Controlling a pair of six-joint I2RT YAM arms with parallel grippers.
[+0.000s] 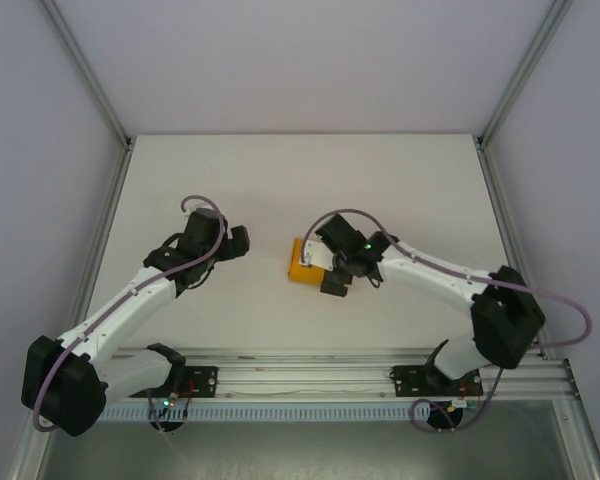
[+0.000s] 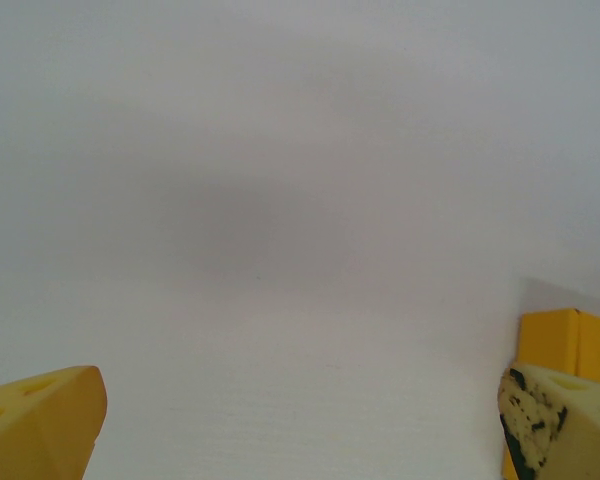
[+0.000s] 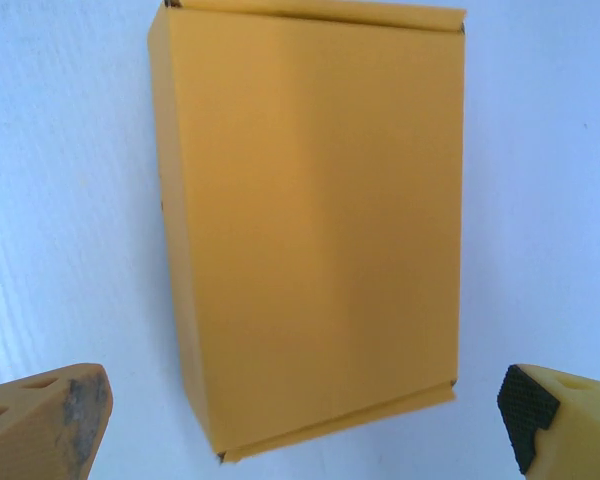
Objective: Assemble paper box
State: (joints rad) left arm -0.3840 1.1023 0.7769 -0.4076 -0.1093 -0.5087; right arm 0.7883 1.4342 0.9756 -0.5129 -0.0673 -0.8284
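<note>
The paper box [image 3: 310,230] is a closed, bright orange rectangular box lying flat on the white table, its end flaps folded in. My right gripper [image 3: 300,432] hovers over its right end, open, with the fingertips [image 3: 42,420] well clear of the box on both sides. From above, the paper box [image 1: 301,266] lies at the table's middle, partly covered by the right gripper [image 1: 326,262]. My left gripper [image 1: 240,240] is open a short way to the box's left, holding nothing. In the left wrist view a corner of the paper box [image 2: 562,340] shows behind the right fingertip [image 2: 560,425].
The white table [image 1: 300,180] is bounded by aluminium frame posts at the back corners and a rail [image 1: 300,375] along the near edge where the arm bases sit. Pale purple cables loop over both arms.
</note>
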